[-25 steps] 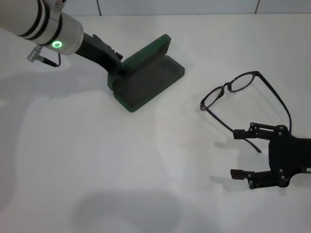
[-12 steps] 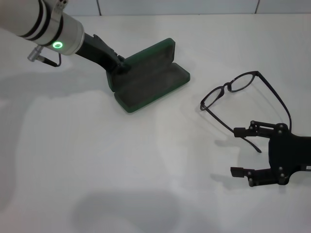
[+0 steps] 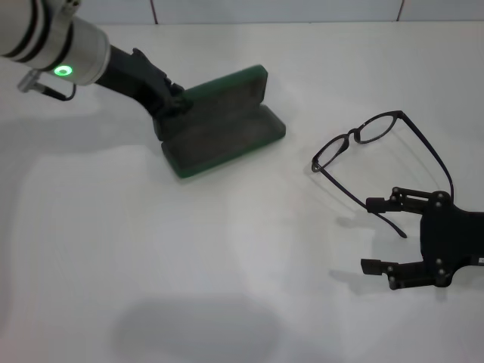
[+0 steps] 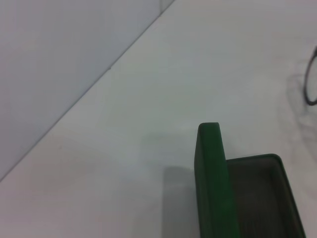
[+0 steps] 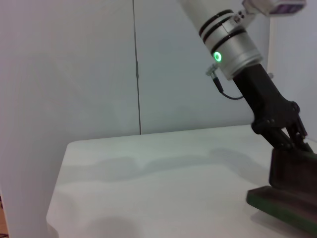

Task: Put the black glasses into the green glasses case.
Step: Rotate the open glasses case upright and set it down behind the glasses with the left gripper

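The green glasses case [image 3: 223, 132] lies open at the back left of the white table, lid raised and grey lining [image 4: 257, 198] showing. My left gripper [image 3: 170, 106] is shut on the case's left end. The right wrist view shows those fingers [image 5: 287, 136] clamped on the lid of the case [image 5: 290, 198]. The black glasses [image 3: 363, 140] lie unfolded at the right, apart from the case. My right gripper [image 3: 368, 235] is open just in front of them. The end of one temple arm lies by its upper finger. A lens edge [image 4: 312, 79] shows in the left wrist view.
The white table [image 3: 227, 265] ends at a light wall at the back. The left arm [image 3: 53, 45] reaches in from the back left corner. White table surface lies between the case and the glasses.
My left gripper has pulled back to the left and swung the case round, so it lies flatter across the view and a little further left. The right gripper and glasses have barely moved.
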Motion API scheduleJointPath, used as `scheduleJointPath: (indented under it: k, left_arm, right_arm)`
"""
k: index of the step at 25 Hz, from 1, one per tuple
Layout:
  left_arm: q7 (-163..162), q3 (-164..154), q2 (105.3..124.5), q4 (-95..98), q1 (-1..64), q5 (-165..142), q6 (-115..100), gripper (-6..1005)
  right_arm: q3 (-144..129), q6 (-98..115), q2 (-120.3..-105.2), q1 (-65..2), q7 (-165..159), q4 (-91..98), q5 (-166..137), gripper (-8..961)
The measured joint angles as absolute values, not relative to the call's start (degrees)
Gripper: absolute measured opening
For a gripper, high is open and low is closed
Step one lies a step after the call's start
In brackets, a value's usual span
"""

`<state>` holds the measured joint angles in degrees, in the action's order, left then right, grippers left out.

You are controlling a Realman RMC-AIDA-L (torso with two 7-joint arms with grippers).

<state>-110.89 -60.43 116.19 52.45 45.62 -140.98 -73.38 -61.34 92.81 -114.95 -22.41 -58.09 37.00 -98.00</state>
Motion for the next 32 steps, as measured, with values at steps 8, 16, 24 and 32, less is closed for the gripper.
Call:
scheduleJointPath:
  k: [8,16,24,32]
  left_arm:
    - [-97.4,-60.3,115.58,60.8,39.3,-133.7,-86.3,206]
    - [-88.9,-60.1,117.45,61.0,35.2,-131.2,-85.1,202]
    - [-84.1,-59.7,117.71,58.7,34.7,-126.9,-83.6,196]
    - [-81.1,-57.3,118.16,56.8,34.5,-126.7,-82.9,195]
  right_arm:
    - [-61.2,92.8,-114.96,-22.2,-58.2,37.0,-98.0,857]
    - [-61.4,92.8,-114.96,-22.5,-58.7,37.0,-98.0,858]
    - [-61.5,92.8,-114.96,-22.9,-58.8,37.0,-98.0,857]
    - [-61.6,92.8,-114.96,-22.8,-58.8,37.0,-98.0,857]
